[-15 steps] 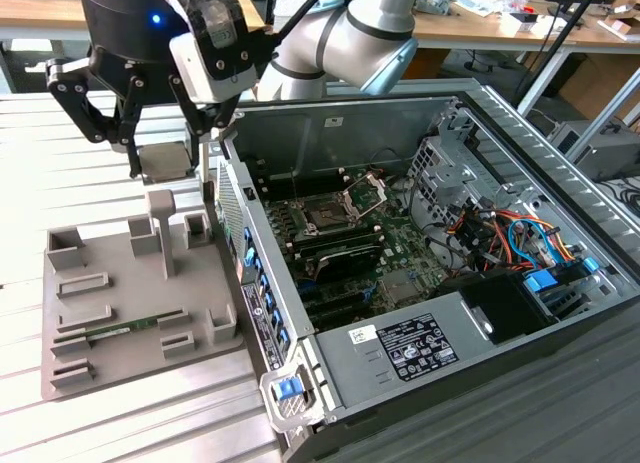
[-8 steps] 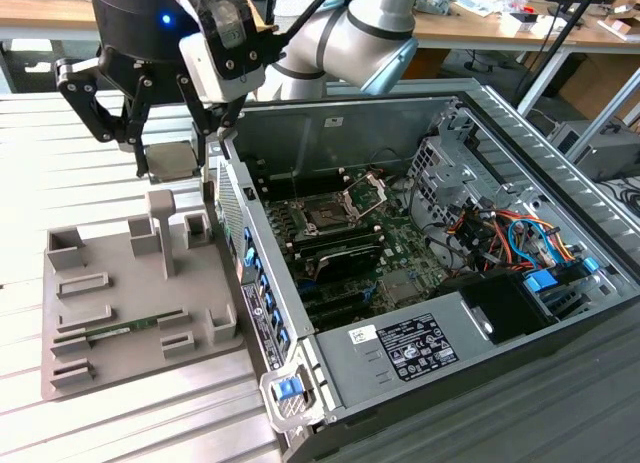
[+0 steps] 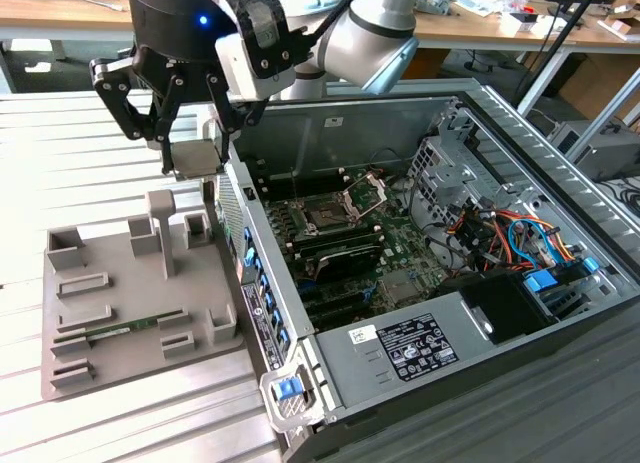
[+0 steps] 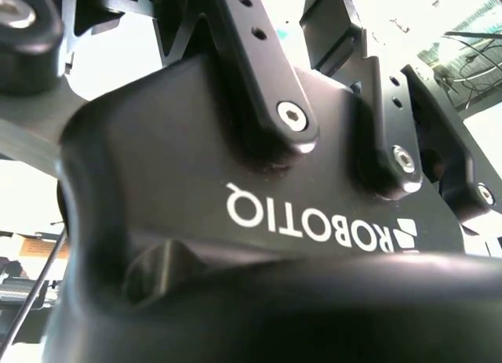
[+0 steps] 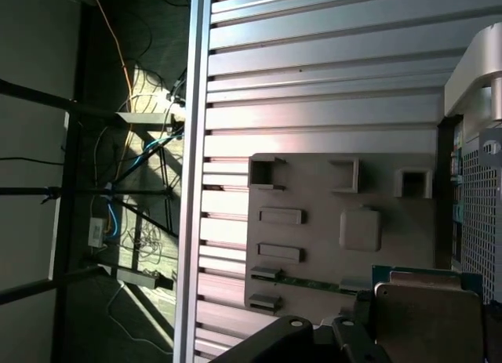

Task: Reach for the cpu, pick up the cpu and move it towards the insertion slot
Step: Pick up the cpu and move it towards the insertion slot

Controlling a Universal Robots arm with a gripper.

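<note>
Jaws clamped on the cpu [image 3: 196, 159], which hangs in the air just outside the near wall of the open computer case [image 3: 330, 133], above the grey tray [image 3: 110, 313]. The tray lies on the slatted bench [image 3: 80, 153], beside the case. Insertion slot [image 3: 326, 215] sits inside the case, well apart from the cpu.
</note>
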